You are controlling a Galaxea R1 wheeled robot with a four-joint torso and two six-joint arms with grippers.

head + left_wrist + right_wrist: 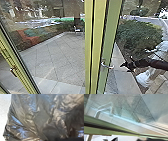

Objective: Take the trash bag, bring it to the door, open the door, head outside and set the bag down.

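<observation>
One dark, glossy trash bag [41, 120] sits right up against your left wrist camera, a pale surface [3, 110] past its edge; its clock bearing you can't read. Whether your left end effector has hold of it, or how far open it is, you cannot tell. Expect soft, crinkly film that slides and sags, so judge its weight by how it pulls; nothing tells you whether it's heavy or light. Your best hold is the gathered neck, taken deep, since a pinch on a loose side fold could slip or tear. Ahead, the green-framed door [106, 40] has its handle [108, 66] at about one o'clock; your right end effector [125, 67] is nearer two, just beside the handle and seemingly empty, its opening impossible to judge. Pavers [60, 52] spread beyond the glass from eleven to twelve. You look to be at the door-opening step, so keep the bag clear of the frame.
</observation>
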